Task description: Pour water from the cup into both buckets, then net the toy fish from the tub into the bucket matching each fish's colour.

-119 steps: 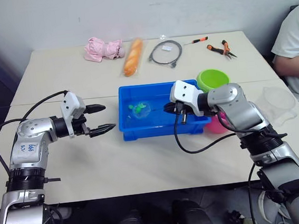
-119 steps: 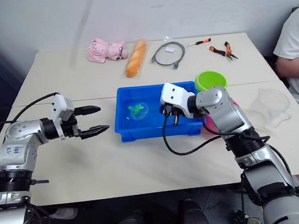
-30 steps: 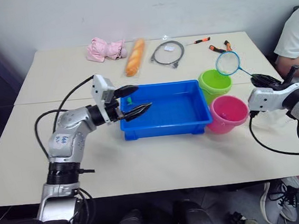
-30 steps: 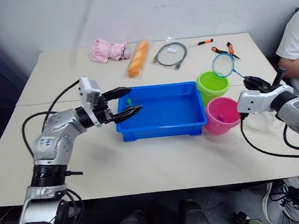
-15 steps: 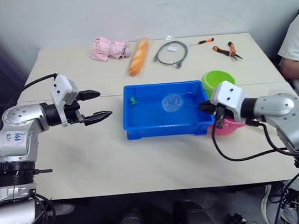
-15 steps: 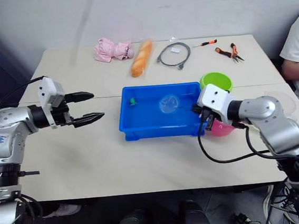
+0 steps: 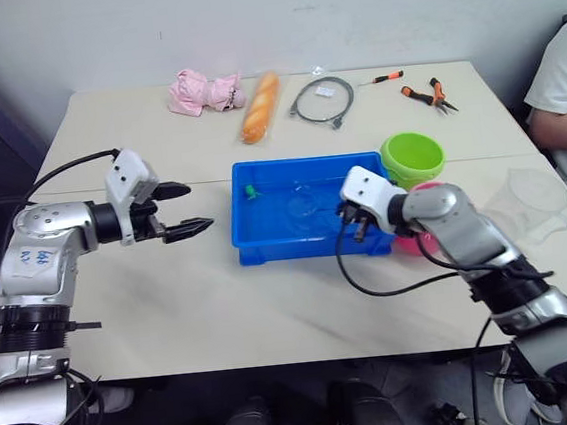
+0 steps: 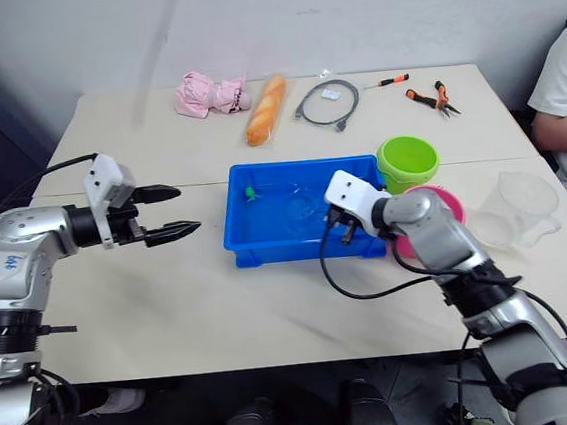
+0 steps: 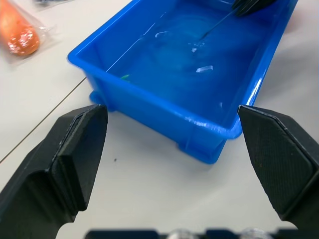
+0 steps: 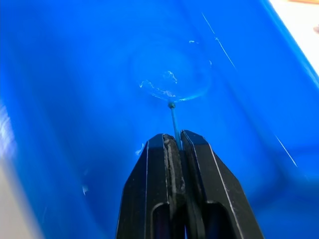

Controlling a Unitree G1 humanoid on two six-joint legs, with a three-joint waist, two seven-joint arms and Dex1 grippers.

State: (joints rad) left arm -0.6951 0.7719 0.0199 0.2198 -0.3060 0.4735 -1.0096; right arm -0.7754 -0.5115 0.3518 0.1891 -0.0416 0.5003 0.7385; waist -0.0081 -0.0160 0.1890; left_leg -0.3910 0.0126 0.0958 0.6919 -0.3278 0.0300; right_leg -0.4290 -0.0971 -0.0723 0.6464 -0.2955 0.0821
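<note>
The blue tub [image 7: 313, 253] holds water in the middle of the table. My right gripper [image 10: 173, 139] is shut on the net's thin handle [image 10: 173, 122] at the tub's right end. The net's hoop [image 10: 172, 74] lies down in the water near the tub's middle. A tiny green fish [image 7: 249, 190] sits in the far left corner. The lime green bucket [image 7: 412, 158] stands right of the tub, and the pink bucket [image 8: 441, 200] is partly hidden behind my right arm. The clear cup [image 8: 514, 208] stands further right. My left gripper [image 7: 200, 204] hangs open, left of the tub.
Along the far side of the table lie a pink soft toy [image 7: 201, 90], a bagged bread loaf [image 7: 258, 104], a grey coiled cable [image 7: 320, 100], a screwdriver [image 7: 383, 78] and pliers [image 7: 425, 92]. A person [image 7: 565, 105] sits at the right edge.
The net has come down from above the green bucket into the tub, its hoop sliding left through the water. My left gripper has drawn back from the tub's left rim.
</note>
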